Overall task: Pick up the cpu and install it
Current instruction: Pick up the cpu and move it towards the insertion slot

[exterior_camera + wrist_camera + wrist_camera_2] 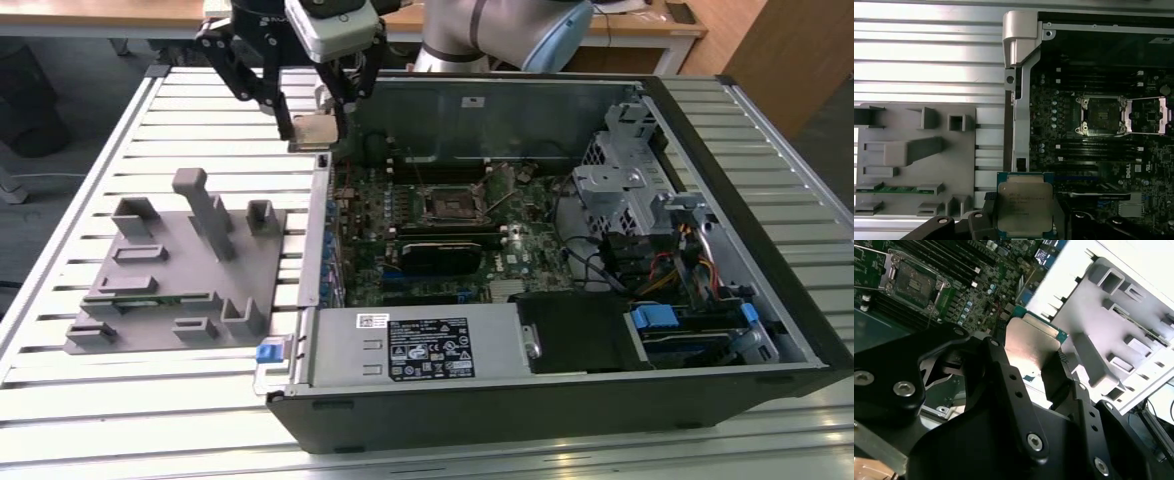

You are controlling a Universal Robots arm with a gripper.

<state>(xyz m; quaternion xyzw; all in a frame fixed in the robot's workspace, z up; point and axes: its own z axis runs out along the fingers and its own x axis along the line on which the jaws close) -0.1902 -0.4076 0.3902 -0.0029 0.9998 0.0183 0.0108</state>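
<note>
A Universal Robots arm's black 2-fingered pincer (pixel 314 127) is clamped on the cpu (pixel 316 131), a small flat square chip with a silvery-grey metal lid and a pale, green-edged border, gripping it by 2 opposite edges. The chip hangs clear of every surface between the fingers (pixel 988 212), over the side rim of the open black computer case (pixel 561 410). Below the pincer to one side, the grey plastic fixture with upright posts (pixel 174 270) lies on the slatted aluminium table (pixel 214 110); below it to the other side lies the green motherboard (pixel 1054 110). The square dark metal socket frame (pixel 1102 116) sits on that board, lower than the pincer and well apart from it. The chip looks light and rigid, so a modest squeeze should hold it. Its polished lid is probably slippery, and its underside and corners are likely fragile. That makes the thin side edges the sensible place to grip, with the chip kept level. Faint print marks the lid.
</note>
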